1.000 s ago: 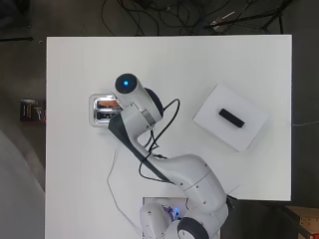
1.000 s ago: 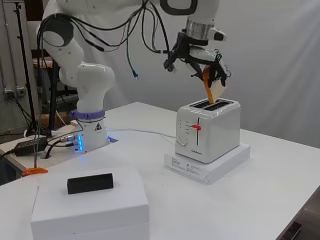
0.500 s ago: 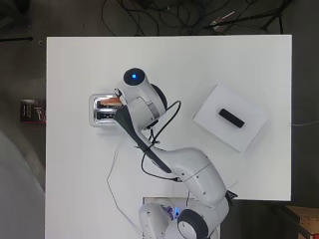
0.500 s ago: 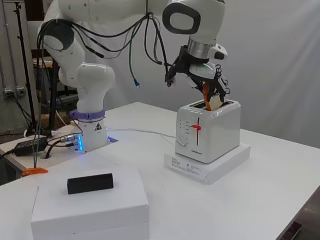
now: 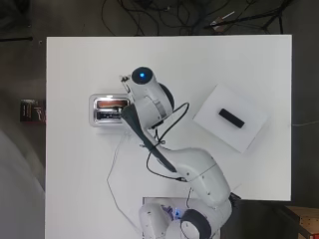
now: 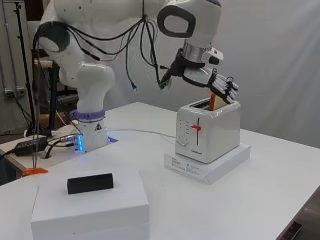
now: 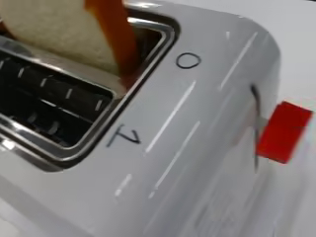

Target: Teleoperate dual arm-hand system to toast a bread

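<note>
Above the toaster [image 6: 207, 131] my hand [image 6: 212, 84] hovers, fingers relaxed and holding nothing. I see the bread [image 7: 64, 34] standing in one slot, partly sunk. Loading looks done; next I must press the red lever [image 7: 282, 132] down.

A white table [image 5: 75, 199] stands on a dark floor [image 5: 22, 74], a pale wall [image 6: 280, 60] behind.

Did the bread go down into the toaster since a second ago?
Yes. In the side view the bread has sunk from the mouth of its slot deeper into it; only its top pokes out, beside the hand.
</note>
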Controlling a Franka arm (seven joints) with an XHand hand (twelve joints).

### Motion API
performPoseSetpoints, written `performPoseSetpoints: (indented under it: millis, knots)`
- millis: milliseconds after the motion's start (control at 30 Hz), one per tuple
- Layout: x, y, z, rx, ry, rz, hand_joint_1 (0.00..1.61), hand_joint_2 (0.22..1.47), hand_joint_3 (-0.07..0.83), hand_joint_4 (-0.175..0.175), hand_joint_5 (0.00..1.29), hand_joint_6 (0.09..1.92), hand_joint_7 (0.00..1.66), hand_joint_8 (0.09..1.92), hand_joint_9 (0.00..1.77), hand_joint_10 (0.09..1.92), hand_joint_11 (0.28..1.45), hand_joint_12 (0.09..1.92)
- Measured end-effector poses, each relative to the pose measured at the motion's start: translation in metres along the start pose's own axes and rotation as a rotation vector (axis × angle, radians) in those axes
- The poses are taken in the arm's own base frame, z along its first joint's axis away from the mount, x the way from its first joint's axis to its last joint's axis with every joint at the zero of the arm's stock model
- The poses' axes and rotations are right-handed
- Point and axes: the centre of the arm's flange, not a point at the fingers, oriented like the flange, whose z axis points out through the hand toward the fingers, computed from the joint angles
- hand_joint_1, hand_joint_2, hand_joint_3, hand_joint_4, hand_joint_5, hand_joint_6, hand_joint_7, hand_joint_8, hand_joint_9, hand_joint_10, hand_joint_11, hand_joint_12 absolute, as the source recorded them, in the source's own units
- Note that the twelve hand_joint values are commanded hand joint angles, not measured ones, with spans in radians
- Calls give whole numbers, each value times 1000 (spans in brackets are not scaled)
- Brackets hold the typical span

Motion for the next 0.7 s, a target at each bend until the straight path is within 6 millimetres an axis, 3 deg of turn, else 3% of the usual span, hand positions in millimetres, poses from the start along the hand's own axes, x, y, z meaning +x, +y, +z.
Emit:
performPoseSetpoints:
  millis: [133, 200, 267, 367, 400, 433, 467, 500, 567, 700]
  knots:
    - [-68, 16, -1, -74, 20, 283, 0, 999, 10, -55, 182, 87, 180, 87, 262, 87, 355, 87]
    - [-86, 21, 3, -117, -26, 400, 0, 1000, 8, -37, 191, 87, 169, 87, 254, 87, 360, 87]
    - [-83, 22, 5, -152, -43, 422, 0, 1004, 8, -27, 205, 87, 171, 87, 253, 87, 364, 87]
    - [-49, -3, -22, -157, 25, 276, 0, 1007, 5, -23, 237, 87, 217, 87, 337, 87, 405, 87]
    - [-33, -13, -30, -138, 61, 211, 0, 1024, 1, -38, 309, 87, 550, 356, 677, 517, 572, 569]
    - [-23, -20, -33, -114, 98, 167, 0, 1034, 0, -54, 395, 87, 865, 982, 1042, 1103, 753, 1145]
    - [-21, -20, -32, -92, 127, 157, 0, 1041, -1, -64, 456, 87, 1050, 1428, 1271, 1492, 837, 1517]
    - [-27, -13, -25, -74, 142, 174, 0, 1044, -1, -65, 503, 87, 1143, 1684, 1389, 1708, 871, 1722]
    - [-54, 8, -2, -46, 147, 244, 0, 1053, 1, -61, 558, 87, 1212, 1883, 1471, 1874, 931, 1877]
    - [-127, 49, 60, 27, 145, 415, 0, 1083, 6, -38, 652, 87, 1302, 1920, 1541, 1919, 1075, 1919]
